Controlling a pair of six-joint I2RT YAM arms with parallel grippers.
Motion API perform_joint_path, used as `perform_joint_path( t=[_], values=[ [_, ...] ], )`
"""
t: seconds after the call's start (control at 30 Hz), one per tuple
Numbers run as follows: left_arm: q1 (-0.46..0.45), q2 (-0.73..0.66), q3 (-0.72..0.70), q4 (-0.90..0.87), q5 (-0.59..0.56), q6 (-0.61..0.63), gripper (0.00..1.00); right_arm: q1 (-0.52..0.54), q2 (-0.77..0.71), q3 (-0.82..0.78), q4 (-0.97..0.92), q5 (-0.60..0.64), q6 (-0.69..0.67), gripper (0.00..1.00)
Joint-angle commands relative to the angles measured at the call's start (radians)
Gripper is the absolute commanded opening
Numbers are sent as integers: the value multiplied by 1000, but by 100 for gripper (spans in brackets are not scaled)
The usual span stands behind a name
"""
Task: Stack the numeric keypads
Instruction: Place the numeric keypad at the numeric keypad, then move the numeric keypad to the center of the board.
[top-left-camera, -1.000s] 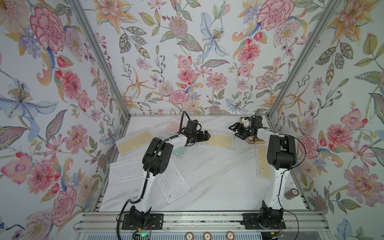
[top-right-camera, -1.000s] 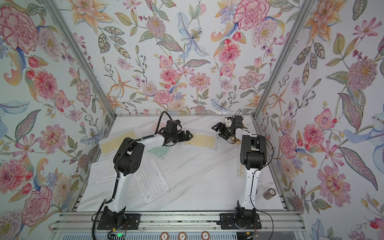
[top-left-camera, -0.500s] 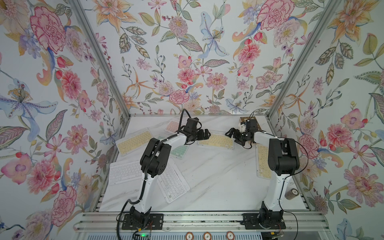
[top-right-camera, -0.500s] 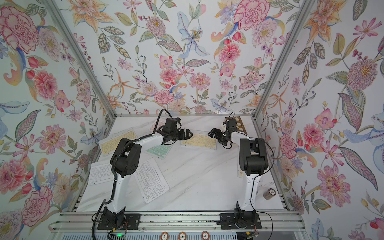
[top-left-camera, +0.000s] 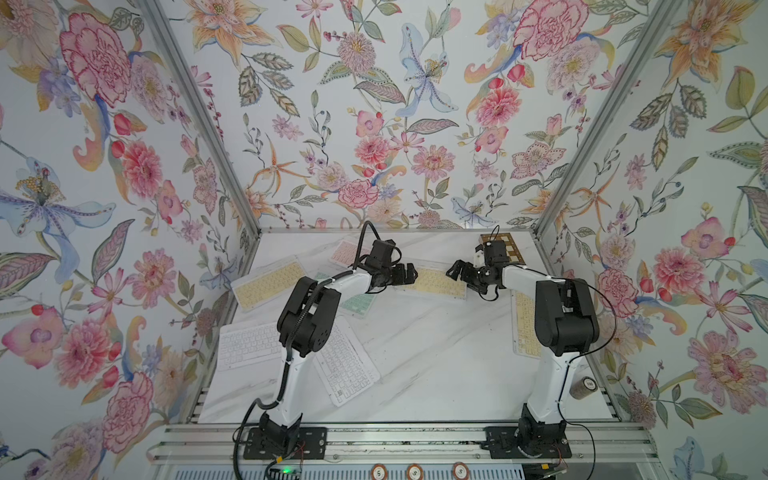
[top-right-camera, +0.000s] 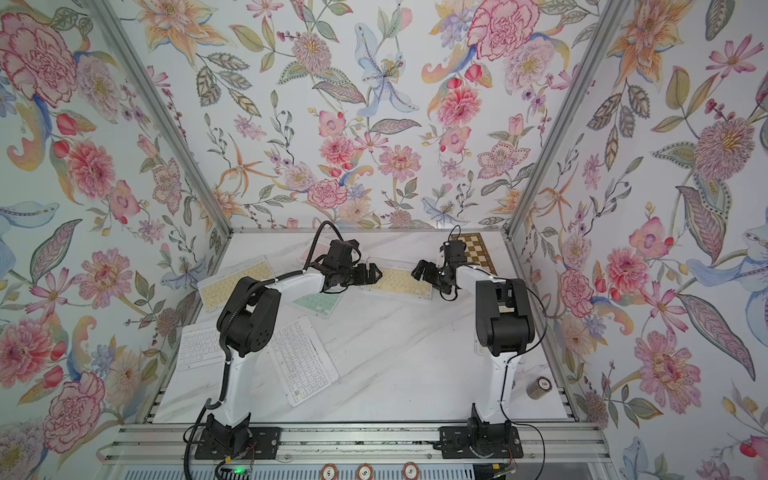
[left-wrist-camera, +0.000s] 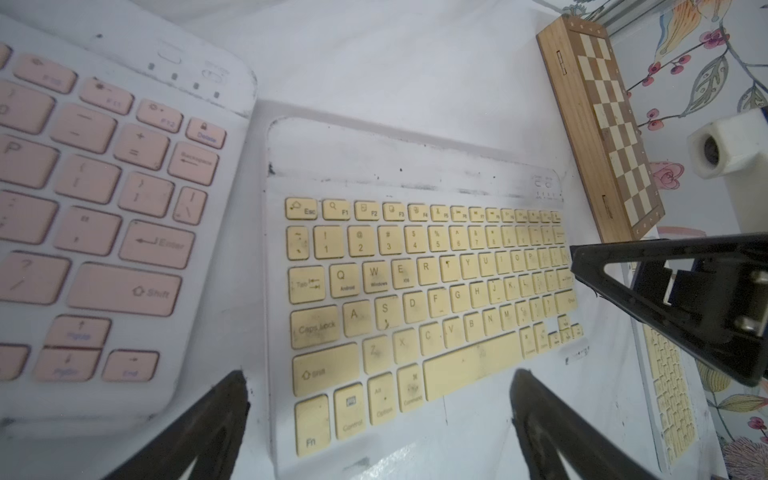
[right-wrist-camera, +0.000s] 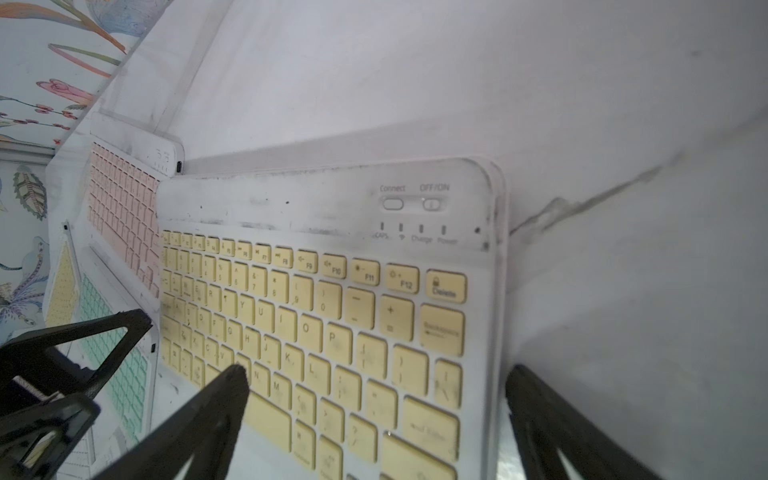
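Observation:
A yellow-keyed numeric keypad (top-left-camera: 436, 283) (top-right-camera: 401, 282) lies flat at the back middle of the table, between my two grippers. My left gripper (top-left-camera: 409, 272) (left-wrist-camera: 378, 382) is open at its left end, holding nothing; one of its fingers (left-wrist-camera: 235, 388) is beside the keypad (left-wrist-camera: 424, 299) edge. At the opposite end my right gripper (top-left-camera: 457, 270) (right-wrist-camera: 374, 374) is open too, one of its fingers (right-wrist-camera: 237, 380) over the keys (right-wrist-camera: 332, 311), the other past the edge. More keypads lie around: pink (top-left-camera: 347, 251), yellow (top-left-camera: 270, 282), green (top-left-camera: 357, 305), white (top-left-camera: 249, 345) and white (top-left-camera: 345, 365).
A brown-and-cream chessboard (top-left-camera: 505, 247) (left-wrist-camera: 602, 124) sits in the back right corner. Another yellow keypad (top-left-camera: 525, 324) lies along the right wall behind the right arm. A small can (top-left-camera: 582, 386) stands at the front right. Flowered walls close in three sides.
My right gripper has swung from the chessboard corner down and left to the yellow keypad's end, opening wider. The left gripper has barely moved.

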Motion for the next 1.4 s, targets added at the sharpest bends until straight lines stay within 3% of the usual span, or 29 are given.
perform_joint_path(
  t=[0.0, 0.27, 0.43, 0.53, 0.73, 1.0, 1.37],
  values=[
    [3, -88, -35, -18, -32, 33, 99, -3, -58, -39, -43, 17, -14, 99],
    [15, -252, -180, -86, -101, 80, 99, 16, -208, -155, -53, 43, -18, 99],
    [32, -381, -362, -192, -253, 121, 99, 119, -321, -248, -65, 84, -34, 99],
    [68, -455, -487, -211, -272, 110, 99, 207, -360, -281, -74, 119, -40, 99],
    [110, -659, -700, -229, -381, 34, 99, 376, -327, -264, -71, 135, -65, 99],
    [155, -788, -860, -303, -460, -56, 99, 443, -266, -233, -58, 110, -75, 99],
    [257, -971, -1079, -234, -337, -110, 99, 427, -270, -275, -22, 70, -84, 99]
  ],
)
